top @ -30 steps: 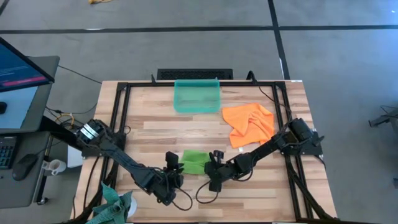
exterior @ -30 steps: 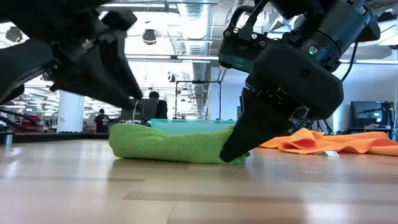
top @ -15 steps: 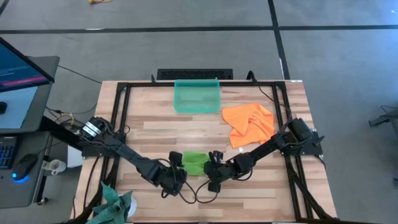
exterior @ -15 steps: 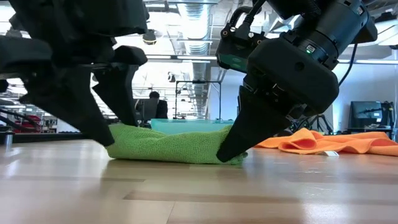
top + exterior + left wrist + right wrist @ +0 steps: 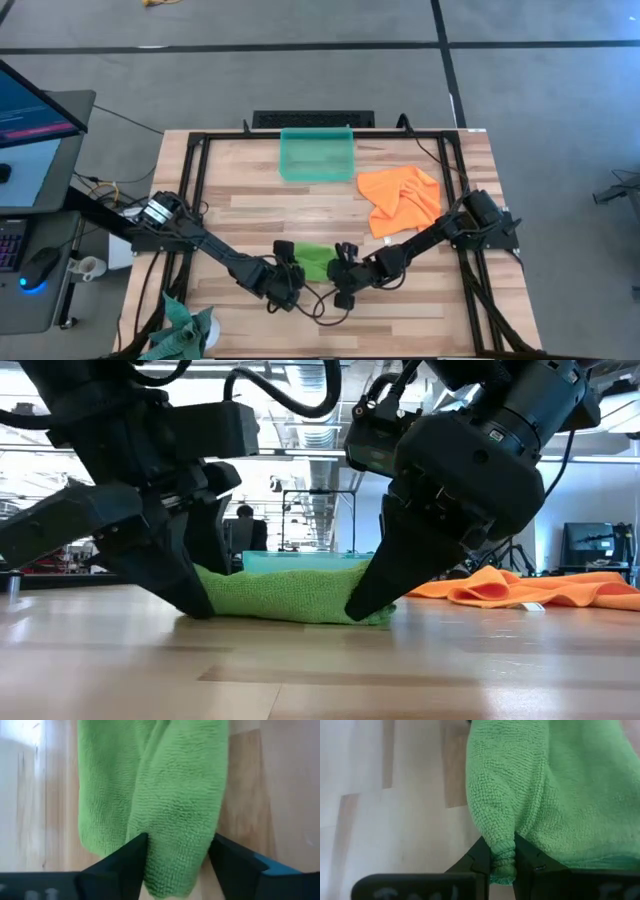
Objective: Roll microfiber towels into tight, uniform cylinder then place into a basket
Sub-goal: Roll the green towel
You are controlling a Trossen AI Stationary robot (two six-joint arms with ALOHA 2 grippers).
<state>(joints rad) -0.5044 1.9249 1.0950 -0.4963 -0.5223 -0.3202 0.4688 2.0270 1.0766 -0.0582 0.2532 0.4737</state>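
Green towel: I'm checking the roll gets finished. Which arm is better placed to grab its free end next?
Left, probably. The left gripper is open with its fingers either side of one end of the green towel, so it only needs to close. The right gripper already pinches the other end.

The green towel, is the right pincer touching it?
Touching. In the right wrist view, the right pincer is shut on a bunched edge of the green towel, which is squeezed between its two fingers.

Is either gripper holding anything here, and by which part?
The right gripper pinches the lime green towel by a bunched fold at its right end. The left gripper stands open astride the towel's other end, not gripping it.
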